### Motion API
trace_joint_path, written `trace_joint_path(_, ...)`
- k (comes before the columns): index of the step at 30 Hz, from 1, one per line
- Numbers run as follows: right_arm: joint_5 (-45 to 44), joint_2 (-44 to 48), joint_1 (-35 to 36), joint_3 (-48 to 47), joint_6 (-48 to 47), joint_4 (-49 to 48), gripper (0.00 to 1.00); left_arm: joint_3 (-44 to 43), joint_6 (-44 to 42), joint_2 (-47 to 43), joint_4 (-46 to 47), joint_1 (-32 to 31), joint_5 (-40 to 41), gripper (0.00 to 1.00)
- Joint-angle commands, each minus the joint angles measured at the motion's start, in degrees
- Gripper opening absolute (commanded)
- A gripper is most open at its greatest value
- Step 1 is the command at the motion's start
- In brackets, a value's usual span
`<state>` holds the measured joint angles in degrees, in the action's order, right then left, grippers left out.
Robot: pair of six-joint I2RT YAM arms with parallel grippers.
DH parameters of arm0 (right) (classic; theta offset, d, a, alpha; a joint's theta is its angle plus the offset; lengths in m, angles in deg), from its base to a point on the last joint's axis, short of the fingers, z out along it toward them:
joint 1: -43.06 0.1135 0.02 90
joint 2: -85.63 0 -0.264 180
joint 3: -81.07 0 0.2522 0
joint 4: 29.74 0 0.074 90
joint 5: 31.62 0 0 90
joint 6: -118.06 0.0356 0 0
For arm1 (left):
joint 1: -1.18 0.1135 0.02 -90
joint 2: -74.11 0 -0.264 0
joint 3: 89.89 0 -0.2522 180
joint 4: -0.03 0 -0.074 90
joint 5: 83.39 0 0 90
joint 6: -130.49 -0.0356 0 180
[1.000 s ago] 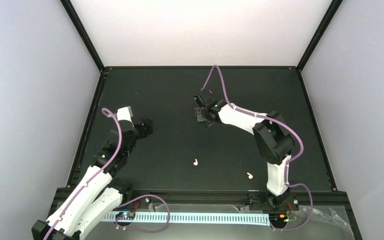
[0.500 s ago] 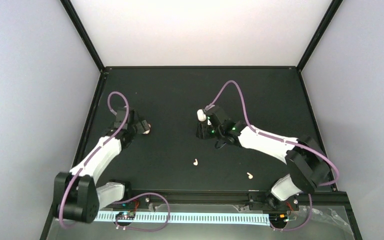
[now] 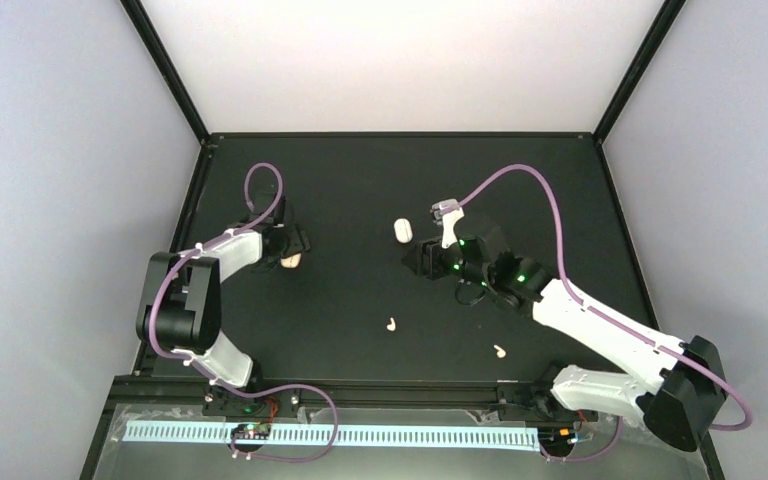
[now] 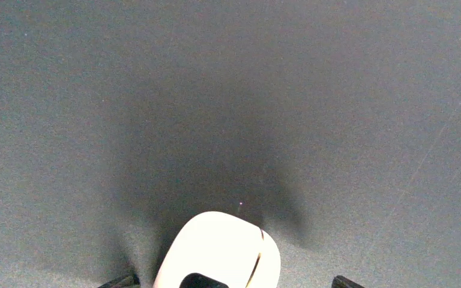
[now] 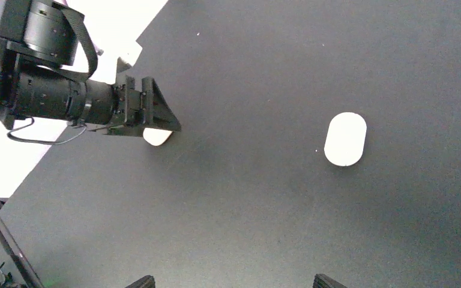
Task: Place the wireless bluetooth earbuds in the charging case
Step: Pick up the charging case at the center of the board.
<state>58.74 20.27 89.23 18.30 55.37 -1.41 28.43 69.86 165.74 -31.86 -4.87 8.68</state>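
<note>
The white pill-shaped charging case (image 3: 401,231) (image 5: 345,139) lies shut and alone on the black table, just up-left of my right gripper (image 3: 418,262) (image 5: 234,282). That gripper is open and holds nothing. Two tiny cream earbuds lie nearer the front, one (image 3: 391,324) at centre and one (image 3: 500,351) to the right. My left gripper (image 3: 294,250) (image 4: 234,282) hangs over a small peach-tan rounded lump (image 3: 291,261) (image 4: 219,252) with a dark spot and a seam. Its jaws stand apart on either side of the lump, with a gap on the right.
The black table (image 3: 360,180) is framed by black rails (image 3: 175,260) with pale walls behind. Purple cables (image 3: 520,172) loop above both arms. The left arm's elbow (image 3: 175,305) sits near the left rail. In the right wrist view the left gripper (image 5: 150,117) shows at the table's left edge.
The right arm swung right and drew back from the case, which now lies uncovered. The left arm moved its elbow but kept its gripper over the peach-tan lump.
</note>
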Motion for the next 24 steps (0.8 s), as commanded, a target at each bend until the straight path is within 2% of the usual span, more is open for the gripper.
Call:
trace_joint_path(1,-0.2,2.2,0.2,0.6,-1.2,1.9,0.68,-0.4,-0.2,0.5,-0.2,-0.3,-1.7,0.86)
trace_joint_path(7,-0.8,2.0,0.2,0.6,-1.7,1.2,0.68,2.7,2.2,-3.9,2.9,-3.5,-5.8,0.77)
trace_joint_path(16,-0.3,0.0,0.2,0.7,-1.9,0.3,0.68,1.7,5.3,-4.1,1.5,-9.3,-6.3,0.75)
trace_joint_path(19,1.9,-3.8,0.2,-1.1,-2.7,-1.0,0.68,3.4,5.0,-11.5,-3.2,-9.2,-3.8,0.81)
trace_joint_path(21,5.5,-8.3,0.3,-3.9,-3.7,-2.0,0.68,4.3,4.3,-20.0,-7.9,-8.8,-1.4,0.87)
trace_joint_path(23,8.2,-13.8,0.5,-6.9,-4.4,-3.7,0.68,4.5,3.3,-29.8,-12.9,-8.7,2.1,0.98)
trace_joint_path(24,9.0,-16.7,1.0,-9.2,-4.8,-4.2,0.68,4.4,2.8,-34.5,-14.8,-8.6,3.7,0.99)
